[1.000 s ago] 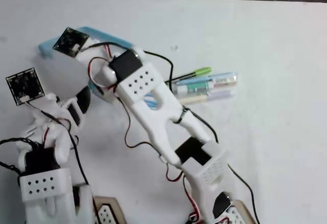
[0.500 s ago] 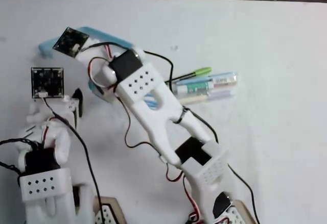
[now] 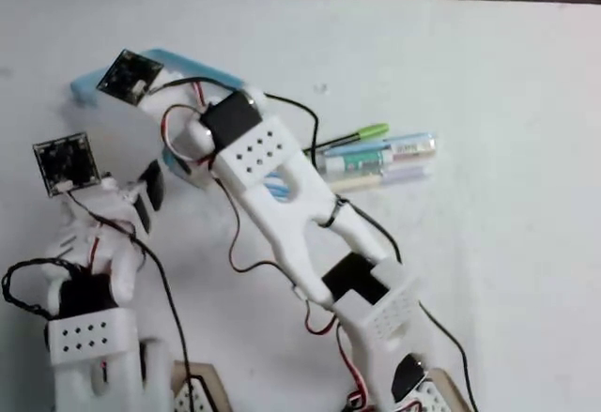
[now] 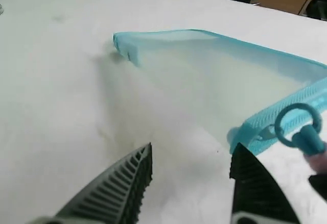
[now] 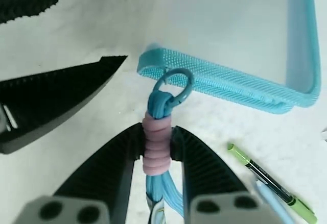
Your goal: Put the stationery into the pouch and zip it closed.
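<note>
High view overhead, both wrist views close, sharing pouch (image 5: 219, 81) corner

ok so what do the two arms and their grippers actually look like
Both the left arm and right arm are white plastic, with grids of small holes, black motors and red and black cables. Each carries a square black camera board. The left gripper and right gripper have dark, ribbed, pointed fingers.
</note>
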Action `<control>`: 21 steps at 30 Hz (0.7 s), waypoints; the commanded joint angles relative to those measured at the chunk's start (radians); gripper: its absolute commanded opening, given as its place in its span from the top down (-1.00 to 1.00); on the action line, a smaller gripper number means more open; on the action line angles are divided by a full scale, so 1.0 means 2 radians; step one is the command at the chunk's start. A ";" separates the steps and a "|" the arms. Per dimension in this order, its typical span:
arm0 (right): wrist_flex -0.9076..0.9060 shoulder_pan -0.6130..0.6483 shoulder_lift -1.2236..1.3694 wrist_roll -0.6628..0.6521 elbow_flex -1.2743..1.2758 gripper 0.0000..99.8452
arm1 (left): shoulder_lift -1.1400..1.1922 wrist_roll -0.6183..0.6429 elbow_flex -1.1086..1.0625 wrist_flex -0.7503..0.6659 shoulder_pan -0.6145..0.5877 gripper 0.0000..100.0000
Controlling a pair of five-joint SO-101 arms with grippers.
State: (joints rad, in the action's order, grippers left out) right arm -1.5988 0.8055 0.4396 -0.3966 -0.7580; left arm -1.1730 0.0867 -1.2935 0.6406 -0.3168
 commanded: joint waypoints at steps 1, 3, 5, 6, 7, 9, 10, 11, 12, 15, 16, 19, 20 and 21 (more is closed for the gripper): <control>0.002 -0.007 -0.030 0.005 -0.021 0.97 | -0.004 -0.019 0.007 -0.013 0.024 0.48; 0.003 -0.010 -0.030 0.005 -0.020 0.97 | -0.004 -0.030 0.006 -0.012 0.040 0.48; 0.003 -0.010 -0.029 0.005 -0.020 0.97 | -0.004 -0.031 0.006 -0.015 0.043 0.48; 0.003 -0.010 -0.029 0.005 -0.020 0.97 | -0.004 -0.033 0.006 -0.015 0.043 0.48; 0.003 -0.010 -0.029 0.005 -0.020 0.97 | -0.004 -0.034 0.006 -0.013 0.043 0.48; 0.003 -0.010 -0.029 0.005 -0.020 0.97 | -0.004 -0.047 0.006 -0.008 0.045 0.48; 0.003 -0.010 -0.029 0.005 -0.020 0.97 | -0.004 -0.054 0.008 -0.003 0.045 0.48; 0.003 -0.010 -0.029 0.005 -0.020 0.97 | -0.004 -0.058 0.012 0.001 0.045 0.48; 0.003 -0.010 -0.029 0.005 -0.020 0.97 | -0.004 -0.059 0.012 -0.002 0.045 0.48; 0.003 -0.010 -0.029 0.005 -0.020 0.97 | -0.003 -0.062 0.006 -0.032 0.042 0.48; 0.003 -0.010 -0.029 0.005 -0.020 0.97 | 0.001 -0.062 0.000 -0.048 0.042 0.48; 0.003 -0.010 -0.029 0.005 -0.020 0.97 | 0.043 -0.061 -0.008 -0.085 0.042 0.48; 0.003 -0.010 -0.029 0.005 -0.020 0.97 | 0.064 -0.058 -0.001 -0.089 0.041 0.48; 0.003 -0.010 -0.029 0.005 -0.020 0.97 | 0.086 -0.056 0.011 -0.091 0.037 0.49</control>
State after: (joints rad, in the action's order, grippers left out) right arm -1.5988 0.7963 0.4396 -0.3966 -0.7580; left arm -1.0917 -0.0299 -1.3180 0.4994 -0.2386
